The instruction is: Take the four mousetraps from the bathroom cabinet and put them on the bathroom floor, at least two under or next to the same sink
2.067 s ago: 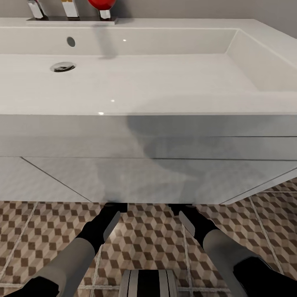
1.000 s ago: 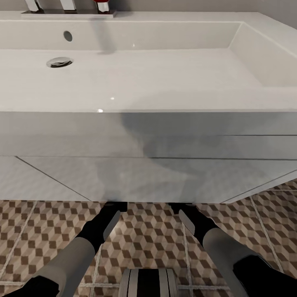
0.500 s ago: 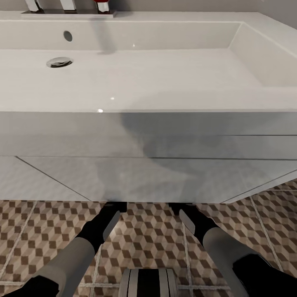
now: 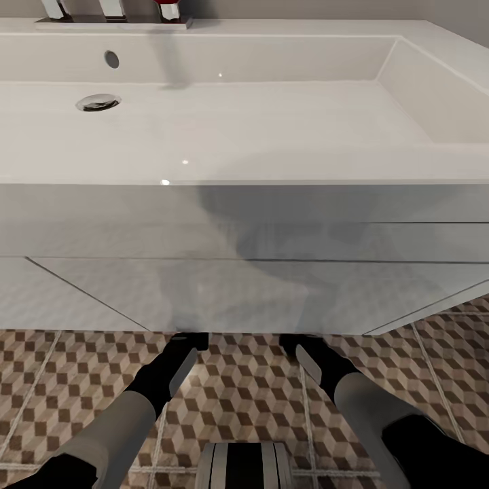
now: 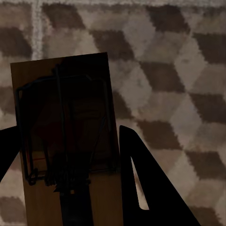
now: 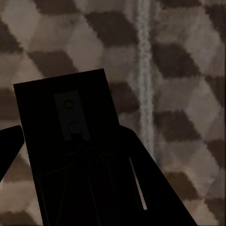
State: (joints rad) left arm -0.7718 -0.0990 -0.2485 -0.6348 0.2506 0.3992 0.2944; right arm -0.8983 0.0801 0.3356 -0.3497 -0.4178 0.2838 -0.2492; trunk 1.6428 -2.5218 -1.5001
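Both arms reach down under the front of the white vanity (image 4: 238,292) that carries the sink (image 4: 272,173). In the left wrist view a tan mousetrap (image 5: 66,117) with dark wire sits between two dark fingers (image 5: 141,179), just above the cube-patterned bathroom floor (image 5: 179,70). The right wrist view has a second mousetrap (image 6: 66,122), dark in shadow, between that gripper's fingers (image 6: 136,183) over the same tiles. From the head view, the left gripper (image 4: 190,339) and right gripper (image 4: 299,343) end at the vanity's lower edge, tips partly hidden. The cabinet is in view.
A chrome tap (image 4: 112,8) and a red object (image 4: 165,2) stand at the basin's back edge, and a drain (image 4: 98,102) lies at its left. The robot's base (image 4: 244,465) shows at the bottom. The bathroom floor (image 4: 251,387) spreads to both sides.
The head camera shifted slightly about two seconds ago, moving the sink upward in the picture. Since then the right forearm has sunk a little; the left arm is unchanged.
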